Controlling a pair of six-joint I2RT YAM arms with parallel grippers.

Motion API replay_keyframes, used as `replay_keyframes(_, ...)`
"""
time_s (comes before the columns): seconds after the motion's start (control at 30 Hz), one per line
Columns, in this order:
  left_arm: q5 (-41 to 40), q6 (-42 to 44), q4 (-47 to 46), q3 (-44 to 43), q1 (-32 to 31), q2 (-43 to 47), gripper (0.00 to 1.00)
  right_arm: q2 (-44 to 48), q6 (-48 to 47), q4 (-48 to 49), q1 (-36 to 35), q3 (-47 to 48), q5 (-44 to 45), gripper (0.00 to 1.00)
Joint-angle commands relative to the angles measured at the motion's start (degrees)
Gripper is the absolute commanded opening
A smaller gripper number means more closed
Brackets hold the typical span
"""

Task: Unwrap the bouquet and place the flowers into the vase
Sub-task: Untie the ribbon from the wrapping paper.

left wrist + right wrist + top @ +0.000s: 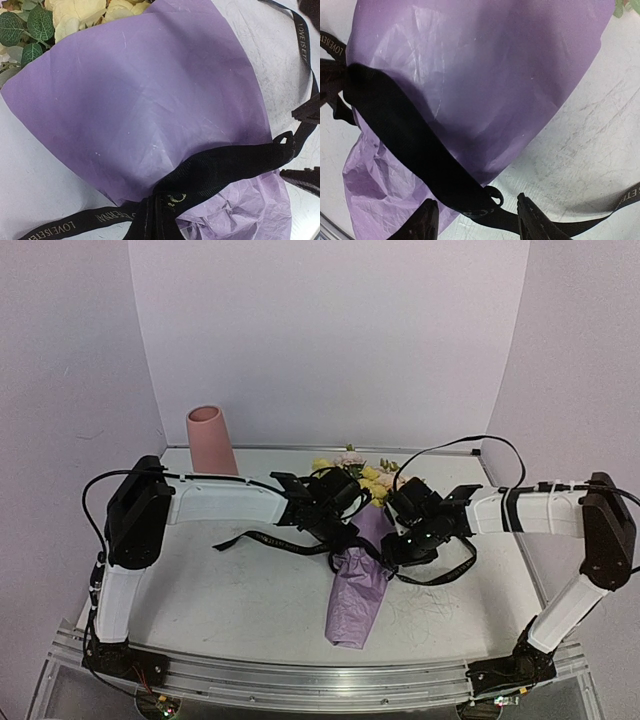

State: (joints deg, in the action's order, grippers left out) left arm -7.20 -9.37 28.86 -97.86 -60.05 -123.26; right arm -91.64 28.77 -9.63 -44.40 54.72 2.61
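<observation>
The bouquet lies on the table, its lilac paper cone pointing toward the near edge and its yellow and cream flowers toward the back. A black ribbon crosses the paper. My left gripper is at the cone's left side; in the left wrist view the gripper is shut on the bunched ribbon. My right gripper stands open at the cone's right side, with the ribbon running between its fingers. The salmon-pink vase stands upright at the back left.
Loose ribbon tails trail left and right of the cone over the scratched white table. White backdrop walls close in the back and sides. An aluminium rail runs along the near edge.
</observation>
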Motion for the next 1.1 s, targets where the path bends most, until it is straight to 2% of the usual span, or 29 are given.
replay_keyframes(0.0, 0.3, -1.1, -1.2, -0.1, 0.1, 3.7, 0.05, -1.1, -0.3, -3.2, -0.2, 3.3, 3.5, 0.55)
replay_keyframes(0.33, 1.1, -1.3, -1.1, -1.9, 0.1, 2.6, 0.05, -5.1, -2.7, -3.2, -0.2, 6.0, 2.3, 0.51)
replay_keyframes(0.47, 0.0, -1.3, -1.1, -1.9, 0.1, 2.5, 0.05, -4.7, -2.8, -3.6, -0.2, 5.5, 2.5, 0.44)
replay_keyframes(0.67, -4.2, -1.9, -0.6, -0.7, 0.1, 3.1, 0.05, -1.6, -2.0, -5.5, -0.1, 2.3, 6.3, 0.4)
replay_keyframes(0.83, -7.6, -2.3, -0.4, 0.8, 0.2, 4.0, 0.05, 0.1, -1.4, -7.5, 0.9, -0.8, 9.0, 0.29)
replay_keyframes(1.07, -9.5, -2.3, 0.0, 3.4, 0.2, 5.2, 0.05, 4.1, -0.3, -8.7, 1.6, -2.7, 10.8, 0.3)
